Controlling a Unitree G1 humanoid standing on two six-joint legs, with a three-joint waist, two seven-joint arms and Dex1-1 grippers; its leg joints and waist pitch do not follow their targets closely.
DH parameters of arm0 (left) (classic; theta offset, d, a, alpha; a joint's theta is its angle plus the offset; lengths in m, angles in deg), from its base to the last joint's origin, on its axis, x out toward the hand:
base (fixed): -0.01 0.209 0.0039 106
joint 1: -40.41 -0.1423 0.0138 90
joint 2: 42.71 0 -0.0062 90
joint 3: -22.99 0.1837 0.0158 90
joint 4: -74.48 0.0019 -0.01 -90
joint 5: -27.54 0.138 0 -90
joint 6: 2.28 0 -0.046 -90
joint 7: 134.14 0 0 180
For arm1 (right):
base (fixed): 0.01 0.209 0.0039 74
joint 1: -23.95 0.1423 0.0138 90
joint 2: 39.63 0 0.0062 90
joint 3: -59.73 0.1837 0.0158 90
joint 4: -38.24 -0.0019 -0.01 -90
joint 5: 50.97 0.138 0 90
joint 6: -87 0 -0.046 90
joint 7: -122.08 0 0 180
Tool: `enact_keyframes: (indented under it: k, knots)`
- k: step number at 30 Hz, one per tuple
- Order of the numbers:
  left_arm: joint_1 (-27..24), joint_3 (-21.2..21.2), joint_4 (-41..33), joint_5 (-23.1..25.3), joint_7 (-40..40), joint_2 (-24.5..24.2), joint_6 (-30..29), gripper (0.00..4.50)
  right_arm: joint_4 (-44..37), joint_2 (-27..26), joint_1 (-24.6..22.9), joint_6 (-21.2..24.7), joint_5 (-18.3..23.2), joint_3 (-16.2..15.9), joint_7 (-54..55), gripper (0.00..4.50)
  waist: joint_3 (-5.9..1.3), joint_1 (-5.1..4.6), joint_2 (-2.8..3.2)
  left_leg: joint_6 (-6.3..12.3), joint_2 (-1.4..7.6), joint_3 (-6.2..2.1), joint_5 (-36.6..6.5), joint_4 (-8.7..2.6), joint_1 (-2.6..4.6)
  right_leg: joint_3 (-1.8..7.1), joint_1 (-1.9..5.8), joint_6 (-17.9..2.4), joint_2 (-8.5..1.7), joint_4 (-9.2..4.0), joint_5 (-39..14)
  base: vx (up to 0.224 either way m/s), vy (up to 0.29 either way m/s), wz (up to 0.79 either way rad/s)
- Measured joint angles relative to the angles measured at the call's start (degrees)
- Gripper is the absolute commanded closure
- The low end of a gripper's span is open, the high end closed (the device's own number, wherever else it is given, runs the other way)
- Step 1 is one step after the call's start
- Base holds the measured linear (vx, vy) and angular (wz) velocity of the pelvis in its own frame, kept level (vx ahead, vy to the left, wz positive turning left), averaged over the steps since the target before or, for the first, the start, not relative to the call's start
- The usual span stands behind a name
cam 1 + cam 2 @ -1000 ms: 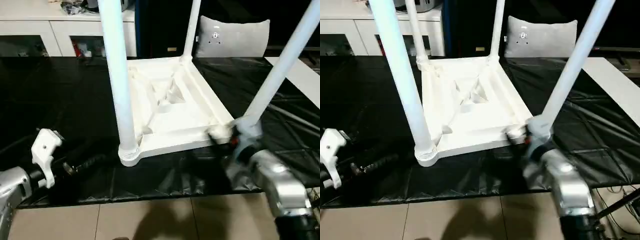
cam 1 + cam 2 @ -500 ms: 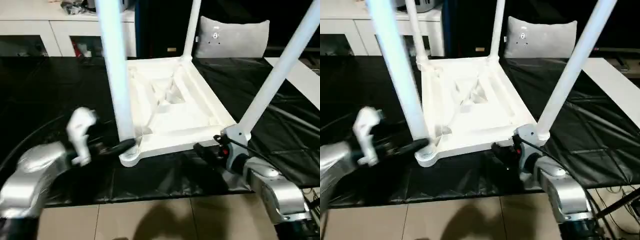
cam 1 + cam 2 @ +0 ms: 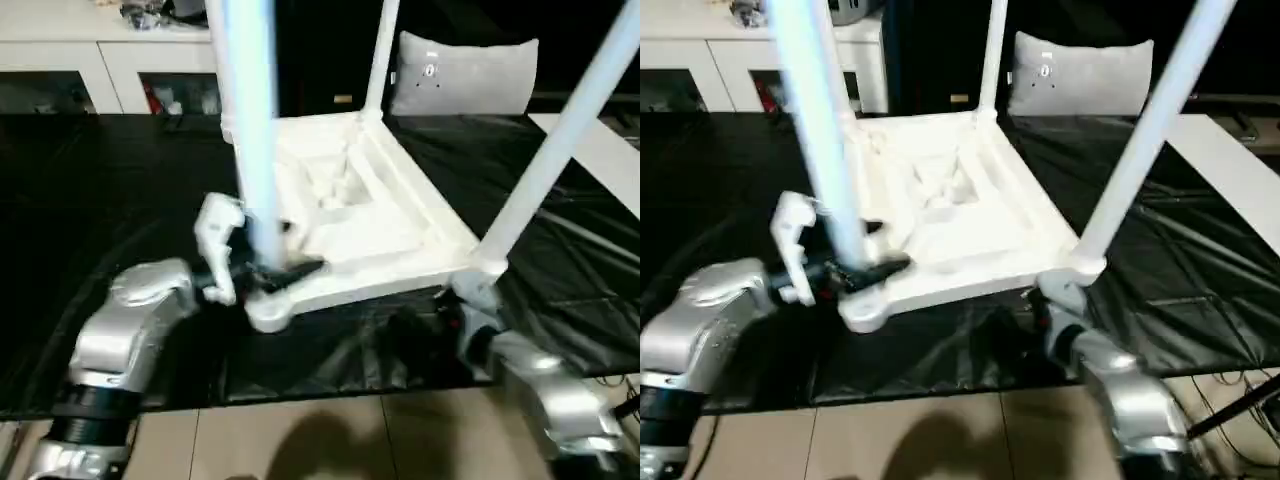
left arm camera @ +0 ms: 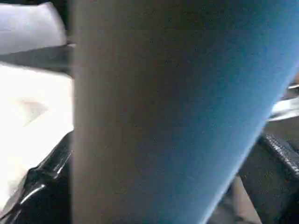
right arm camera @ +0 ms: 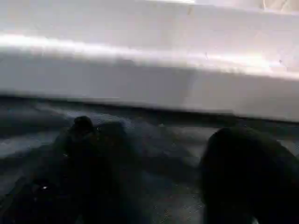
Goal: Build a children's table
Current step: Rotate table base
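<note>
The table top (image 3: 370,215) lies upside down on a black sheet (image 3: 100,190), ribbed side up, approx. in the middle of the scene. Four legs stand up from its corners: near-left leg (image 3: 252,130), near-right leg (image 3: 550,150), far-right leg (image 3: 381,55), and a far-left one (image 3: 845,105) mostly hidden behind the near-left leg.

The left gripper (image 3: 285,275) is at the base of the near-left leg, just above the corner socket (image 3: 266,315). Its black fingers (image 3: 880,270) stand wide, one each side of the leg; in the left wrist view the leg (image 4: 177,112) sits very close between them. If the fingers press the leg or only stand beside it, I cannot tell.

The right gripper (image 5: 154,182) is low at the near-right corner, w/ fingers (image 5: 247,177) wide apart and nothing between them. It points at the near edge of the top (image 5: 149,79), close but apart from it.

Behind the sheet: a grey cushion (image 3: 462,75) at far right and a white cabinet (image 3: 100,60) at far left. A light floor (image 3: 300,440) is near.
</note>
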Motion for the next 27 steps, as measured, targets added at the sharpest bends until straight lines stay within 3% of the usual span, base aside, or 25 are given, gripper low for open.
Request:
enact_keyframes:
  k: [5,9,13,16,20,27]
  knots:
    - [0.9,2.1,-3.6,-4.5,3.2,0.2,-4.7,0.05,6.9,1.2,2.8,-4.8,-0.4,1.7,-0.1,0.00,0.03,-0.10,-0.12,0.04,0.00,0.26,0.0,-0.07,0.00,0.25,-0.02,0.0,0.03,0.02,0.0,0.000,0.000,0.00]
    - [1.7,4.0,-4.2,-4.6,3.3,2.3,-6.2,0.05,14.3,2.0,6.3,-9.5,-0.5,2.4,-1.1,0.00,0.09,-0.87,-0.21,0.05,0.00,0.39,0.0,-0.07,0.01,0.36,-0.07,0.0,0.04,0.03,0.0,0.000,0.000,0.00]
    - [2.6,5.7,-5.0,-5.0,3.0,4.4,-6.9,0.05,18.2,2.3,9.1,-11.5,-1.3,2.1,-4.0,0.00,0.14,-1.83,-0.22,0.08,0.06,0.39,0.0,-0.08,-0.06,0.37,-0.15,0.0,0.12,0.03,0.0,0.000,0.000,0.00]
    - [4.3,6.7,-5.0,-5.0,2.2,6.6,-6.5,0.05,20.9,0.7,11.8,-12.7,-3.0,-0.1,-5.3,0.00,0.15,-2.77,-0.24,0.09,0.20,0.42,0.0,-0.07,-0.07,0.40,-0.21,-0.2,0.25,0.03,0.1,0.000,0.000,0.00]
    - [5.8,7.4,-3.7,-3.1,-0.5,9.3,-5.0,0.05,25.8,-0.4,15.3,-15.7,-4.5,-1.8,-7.5,0.00,0.15,-3.50,-0.24,0.07,0.57,0.44,0.0,0.00,-0.05,0.45,-0.25,-0.3,0.67,0.00,0.2,0.000,0.000,0.00]
    - [8.6,8.9,0.8,2.5,-6.6,14.0,-1.2,0.05,29.8,-2.4,18.1,-18.3,-5.7,-3.4,-9.9,0.00,0.16,-3.39,-0.26,-0.06,0.91,0.46,0.0,-0.01,-0.03,0.43,-0.32,-0.5,1.02,0.00,0.3,0.000,0.000,0.00]
